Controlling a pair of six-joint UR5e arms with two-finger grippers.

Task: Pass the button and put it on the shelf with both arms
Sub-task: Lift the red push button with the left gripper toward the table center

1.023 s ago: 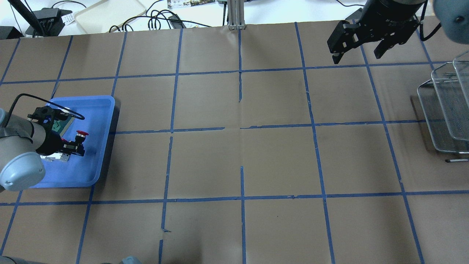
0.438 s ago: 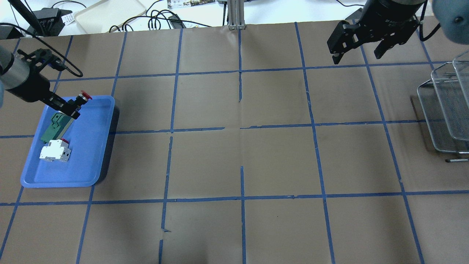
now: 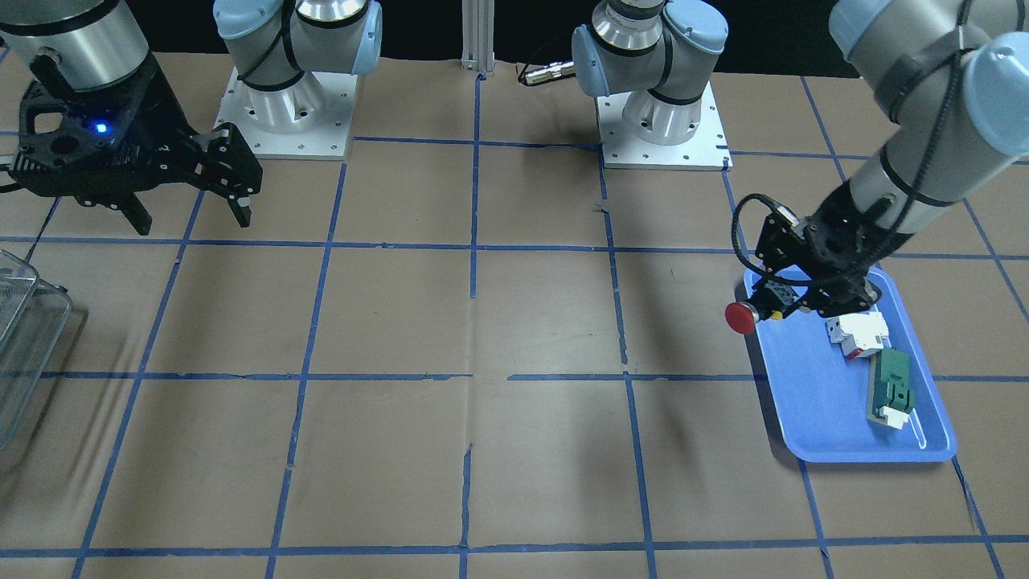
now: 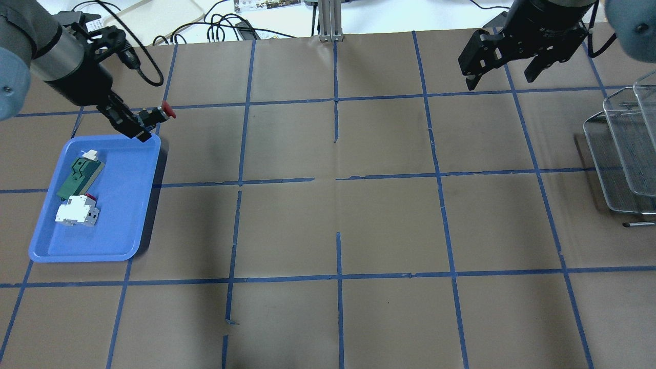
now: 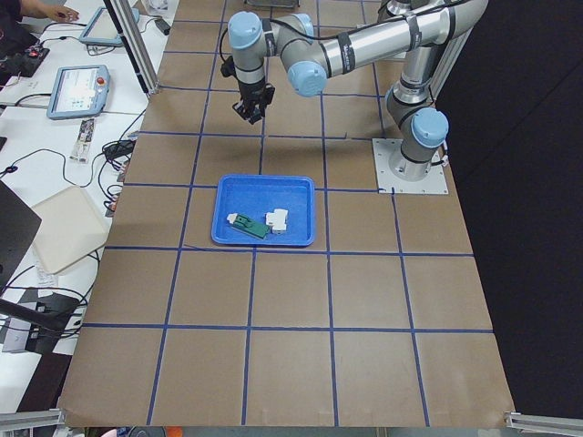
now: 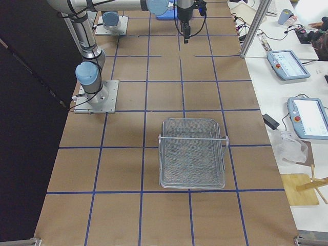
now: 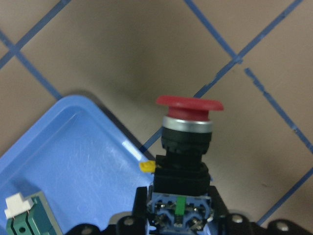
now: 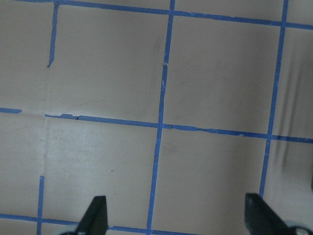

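Observation:
My left gripper (image 4: 143, 123) is shut on the button (image 4: 163, 111), holding it by its rear block with the red cap pointing away. It hangs above the far right corner of the blue tray (image 4: 123, 225). The button also shows in the front view (image 3: 744, 316) and the left wrist view (image 7: 188, 129). My right gripper (image 4: 505, 69) is open and empty, high over the far right of the table; its fingertips (image 8: 95, 215) show in the right wrist view.
The blue tray (image 3: 812, 418) holds a white-and-red block (image 4: 77, 211) and a green-and-white flat part (image 4: 79, 177). A wire shelf rack (image 4: 622, 154) stands at the table's right edge, also in the right side view (image 6: 192, 152). Cables and a beige tray lie beyond the far edge.
My left gripper has lifted the button out of the tray and carried it away from the robot and to the right, over the tray's far corner. The right arm has stayed put.

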